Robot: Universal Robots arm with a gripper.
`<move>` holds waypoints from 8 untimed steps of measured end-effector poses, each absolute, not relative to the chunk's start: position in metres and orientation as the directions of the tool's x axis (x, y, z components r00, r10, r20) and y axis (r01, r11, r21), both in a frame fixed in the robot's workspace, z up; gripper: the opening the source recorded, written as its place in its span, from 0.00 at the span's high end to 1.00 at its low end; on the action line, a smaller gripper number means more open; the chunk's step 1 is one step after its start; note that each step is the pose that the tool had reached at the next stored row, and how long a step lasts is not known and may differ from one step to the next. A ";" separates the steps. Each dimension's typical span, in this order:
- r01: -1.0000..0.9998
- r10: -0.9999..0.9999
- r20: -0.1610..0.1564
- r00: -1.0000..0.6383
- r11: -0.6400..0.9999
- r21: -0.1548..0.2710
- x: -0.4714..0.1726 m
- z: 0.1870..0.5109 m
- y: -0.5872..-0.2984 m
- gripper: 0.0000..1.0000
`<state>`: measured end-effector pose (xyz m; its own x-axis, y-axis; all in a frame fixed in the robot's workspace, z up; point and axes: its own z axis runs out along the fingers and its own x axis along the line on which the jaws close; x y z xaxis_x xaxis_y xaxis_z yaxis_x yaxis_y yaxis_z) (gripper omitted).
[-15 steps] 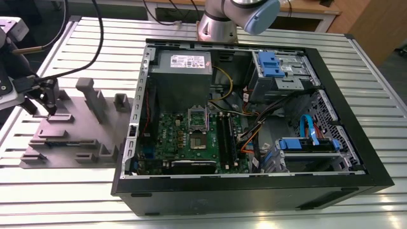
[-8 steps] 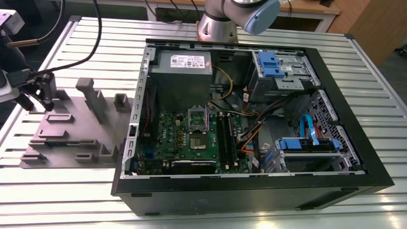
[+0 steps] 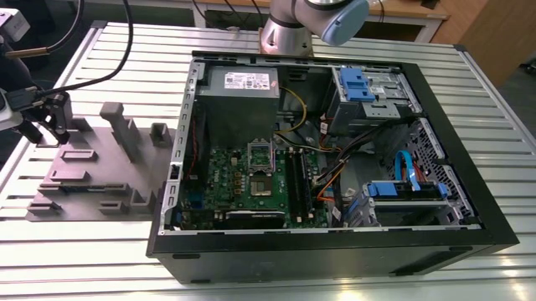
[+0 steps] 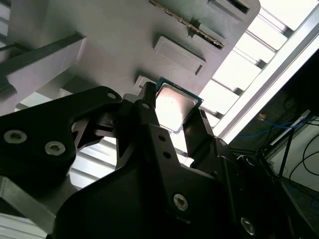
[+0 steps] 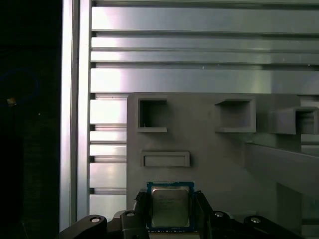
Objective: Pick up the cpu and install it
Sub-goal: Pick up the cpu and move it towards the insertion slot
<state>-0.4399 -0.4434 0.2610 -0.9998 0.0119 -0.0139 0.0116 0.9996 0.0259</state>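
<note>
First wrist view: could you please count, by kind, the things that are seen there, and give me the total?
cpu: 1
gripper, shut on the cpu: 1
grey holder: 1
slatted metal table: 1
Total: 4

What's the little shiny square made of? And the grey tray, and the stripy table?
The cpu: a metal lid, it seems, pale silver with a soft shine, edged by greenish board. The tray: likely plastic, flat matte grey with no glints. The table: probably aluminium, bright ribbed slats that catch the light.
</note>
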 end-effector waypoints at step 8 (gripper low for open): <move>0.012 0.012 -0.014 -1.000 1.000 0.026 -0.440 0.261 -0.443 0.53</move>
